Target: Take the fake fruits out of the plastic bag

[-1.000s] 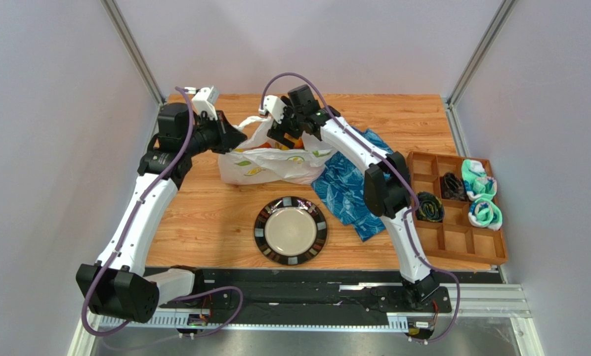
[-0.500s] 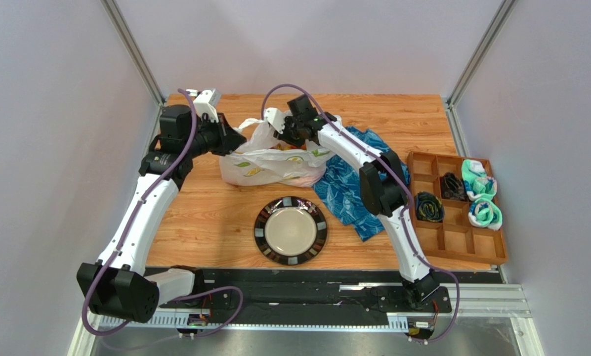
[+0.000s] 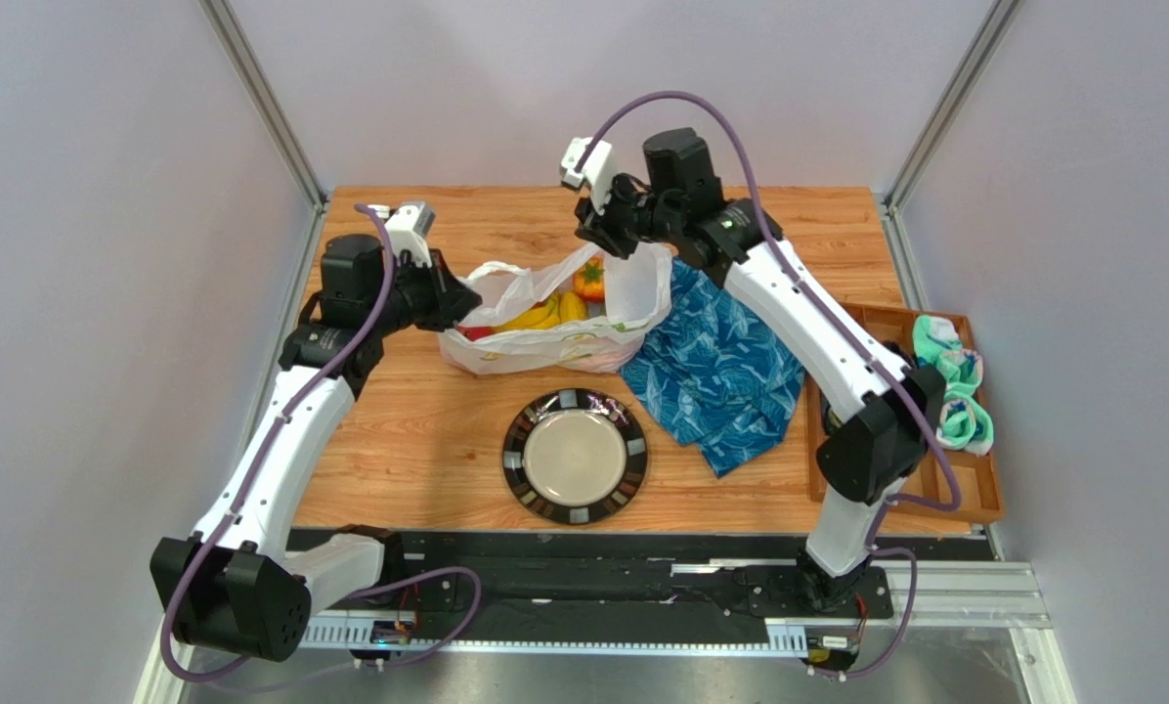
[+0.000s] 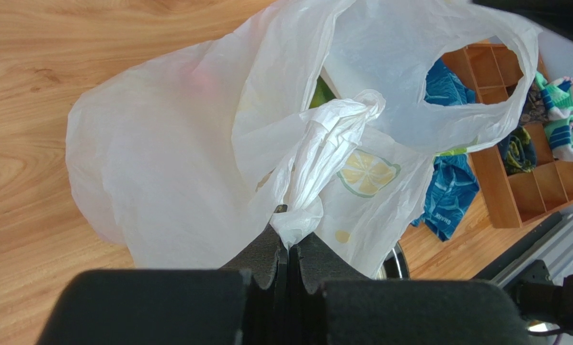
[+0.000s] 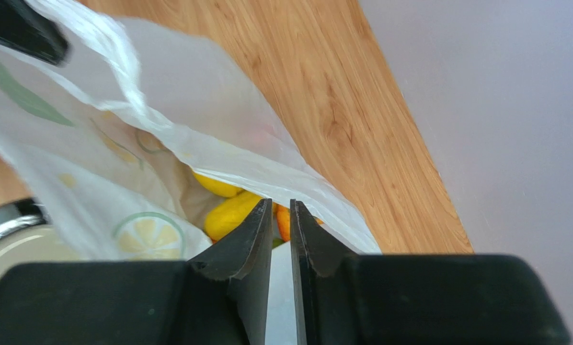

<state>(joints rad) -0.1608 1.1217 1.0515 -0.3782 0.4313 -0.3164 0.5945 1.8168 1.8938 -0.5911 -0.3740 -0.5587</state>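
The plastic bag (image 3: 547, 346) lies on the wooden table with its mouth open between my two grippers. My left gripper (image 3: 456, 304) is shut on the bag's twisted left handle (image 4: 318, 154). My right gripper (image 3: 613, 247) is raised at the bag's right side, its jaws nearly together with nothing between them. Inside the open mouth lie the fake fruits: a yellow banana bunch (image 3: 542, 313) and an orange one (image 3: 591, 282). In the right wrist view the banana bunch (image 5: 228, 215) and the orange fruit (image 5: 282, 221) show just past my fingertips (image 5: 264, 215).
A black-rimmed round plate (image 3: 514, 458) sits in front of the bag. A blue patterned cloth (image 3: 715, 367) lies to the bag's right. A wooden compartment tray (image 3: 914, 477) with rolled socks stands at the right edge, partly behind my right arm.
My right gripper has nearly closed and risen up and to the right, out of the bag, baring the fruits. The left gripper has kept its hold on the handle.
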